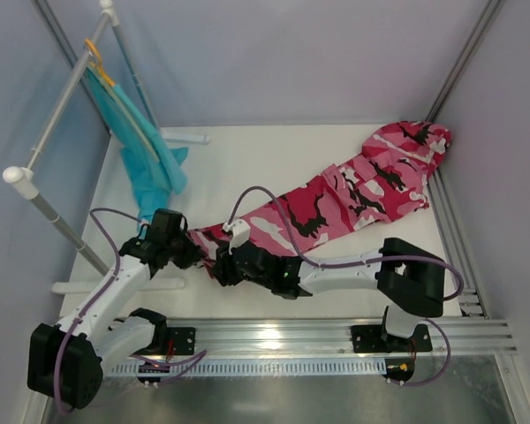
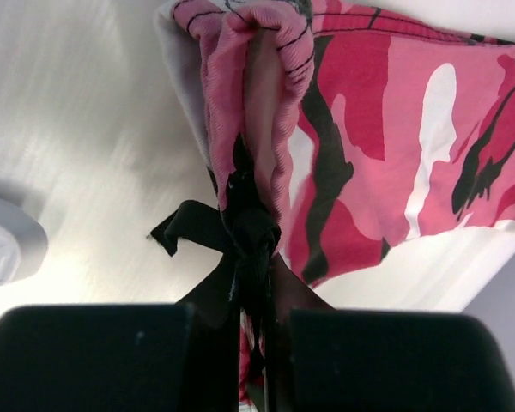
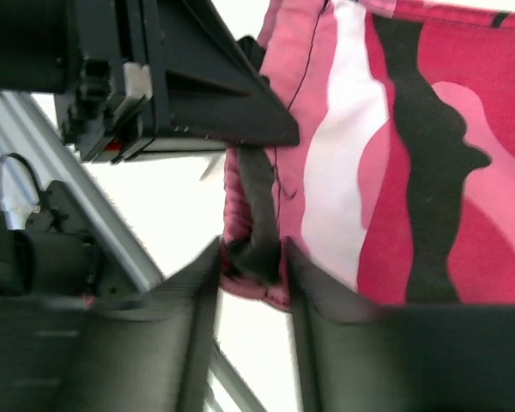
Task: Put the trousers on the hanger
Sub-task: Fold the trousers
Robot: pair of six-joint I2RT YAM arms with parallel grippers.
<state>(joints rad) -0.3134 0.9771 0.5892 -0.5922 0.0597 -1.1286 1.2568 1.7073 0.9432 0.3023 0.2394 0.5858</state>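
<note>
Overhead view of a smooth white surface (image 1: 247, 168) with a ribbed metal rail (image 1: 274, 336) along its near edge. The trousers (image 1: 353, 199) are soft woven cloth in bright pink and red camouflage with black and white blotches. They lie flat in a long diagonal band, and their far end is bunched into rumpled folds at the far right corner of the surface. Their near end reaches toward the near left part of the surface, where both arms meet. There the left tool (image 1: 184, 249) is closed tight on the stitched, rolled edge of the cloth. The left wrist view shows a puckered pink hem and a floppy black fold pinched between its dark fingers. Just beside it, the right tool (image 1: 223, 263) has its matte black fingers a little apart with a thick rolled fold of the same edge between them. That view is blurred, so whether they press on the cloth cannot be told. By the far left corner stands a rack (image 1: 62, 106) of slim white tubes. It carries an orange hanger (image 1: 95, 55) with a plain teal garment (image 1: 146, 155) drooping in loose pleats down to the surface.
</note>
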